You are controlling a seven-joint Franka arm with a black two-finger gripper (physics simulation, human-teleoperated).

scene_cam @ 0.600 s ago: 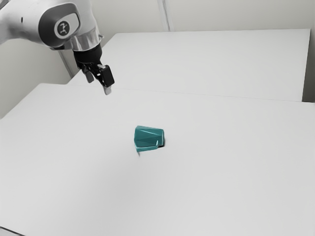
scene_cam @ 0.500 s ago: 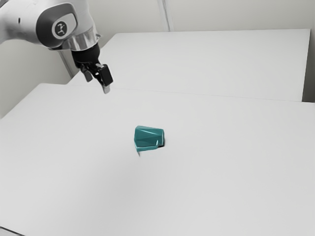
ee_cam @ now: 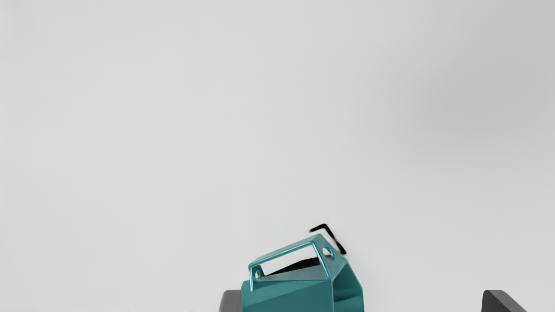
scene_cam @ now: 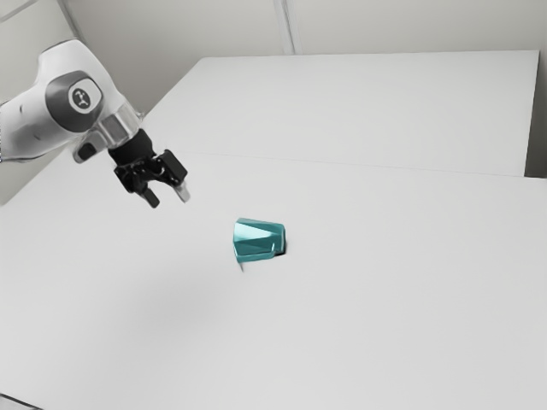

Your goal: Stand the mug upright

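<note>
The end effector (scene_cam: 168, 198) is spread wide, its two fingers well apart, with nothing pinched between them. It hangs above the tabletop (scene_cam: 359, 325), on the exterior view's left of the mug (scene_cam: 259, 240) and apart from it. The arm (scene_cam: 81, 98) comes in from the exterior view's left, its hand tilted so that the fingers slant down and toward the exterior view's right. The teal mug lies on its side on the tabletop. In the wrist view, the mug appears between the fingertips, much nearer one than the other, its handle (ee_cam: 284, 251) on the side away from them.
</note>
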